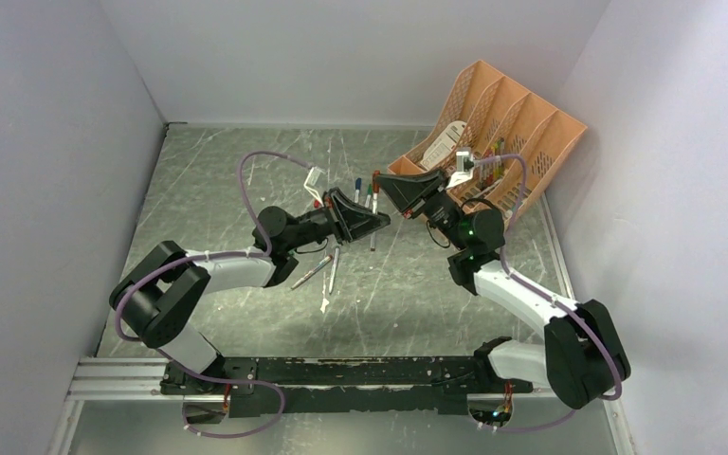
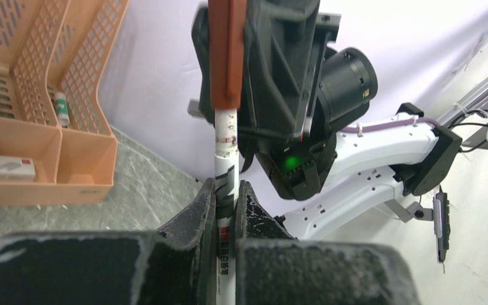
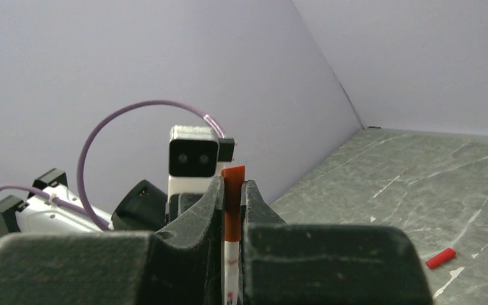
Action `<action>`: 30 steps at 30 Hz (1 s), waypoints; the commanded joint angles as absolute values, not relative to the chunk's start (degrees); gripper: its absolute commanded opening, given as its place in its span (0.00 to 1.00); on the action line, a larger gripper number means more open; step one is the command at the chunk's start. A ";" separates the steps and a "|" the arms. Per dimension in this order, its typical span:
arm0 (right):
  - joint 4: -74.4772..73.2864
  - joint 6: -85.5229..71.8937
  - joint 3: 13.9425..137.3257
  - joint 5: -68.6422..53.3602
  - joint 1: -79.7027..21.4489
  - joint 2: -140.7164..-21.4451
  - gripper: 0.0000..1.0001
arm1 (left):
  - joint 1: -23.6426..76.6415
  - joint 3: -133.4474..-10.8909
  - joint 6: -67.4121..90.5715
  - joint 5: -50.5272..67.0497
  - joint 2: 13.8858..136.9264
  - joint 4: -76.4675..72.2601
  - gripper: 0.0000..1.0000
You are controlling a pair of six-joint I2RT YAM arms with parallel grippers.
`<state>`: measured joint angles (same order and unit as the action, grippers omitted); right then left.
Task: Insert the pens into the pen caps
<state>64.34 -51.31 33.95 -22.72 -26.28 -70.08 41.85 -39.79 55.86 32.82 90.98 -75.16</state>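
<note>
Left gripper (image 2: 225,194) is clenched on the pen (image 2: 225,143), gripping the barrel just below the cap (image 3: 232,210). Right gripper (image 3: 233,185) is clenched on that brownish-red cap, which sits over the pen's upper end. Both are held clear of the table (image 1: 246,161). The barrel is probably light, stiff, smooth plastic that may slip under axial push. Hold it near the cap end and grip the cap across its sides. Full seating cannot be confirmed.
</note>
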 commanded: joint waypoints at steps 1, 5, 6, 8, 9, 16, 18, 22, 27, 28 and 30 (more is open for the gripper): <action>61.36 -47.90 32.85 -23.73 -26.50 -68.39 0.00 | 40.67 -43.50 56.36 33.16 90.76 -78.30 0.07; 59.87 -45.89 32.70 -24.20 -26.46 -68.20 0.00 | 40.34 -45.31 56.68 34.19 90.96 -77.80 0.07; 59.68 -45.62 32.62 -24.39 -26.50 -68.20 0.00 | 40.30 -45.82 56.40 34.38 90.95 -77.33 0.07; 59.60 -44.98 32.52 -24.83 -26.51 -68.17 0.00 | 40.27 -46.66 55.35 35.07 90.85 -75.89 0.07; 59.52 -44.73 32.48 -25.01 -26.46 -68.11 0.00 | 40.31 -46.99 54.39 35.40 90.81 -74.82 0.07; 51.22 -38.68 33.61 -19.75 -26.39 -60.36 0.42 | 40.21 -50.13 40.96 40.47 89.87 -61.15 0.07; 45.63 -34.91 35.06 -17.48 -26.37 -57.26 0.56 | 39.99 -50.61 36.68 42.12 90.03 -58.37 0.07; 37.86 -29.12 38.22 -16.31 -26.37 -54.14 0.67 | 39.51 -51.22 32.19 45.17 90.15 -55.06 0.07; 25.21 -24.63 45.24 -14.57 -26.37 -56.05 0.66 | 39.47 -53.26 26.65 48.11 89.51 -49.36 0.07; 23.25 -24.07 46.21 -15.09 -26.37 -56.62 0.65 | 39.52 -53.67 25.51 48.02 89.20 -47.51 0.07; 22.14 -23.57 47.06 -15.93 -26.45 -57.04 0.63 | 39.49 -54.60 23.33 47.46 88.67 -44.28 0.07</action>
<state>31.55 -27.99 44.56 -16.05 -26.41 -56.05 39.83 -51.62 30.55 45.10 91.05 -51.03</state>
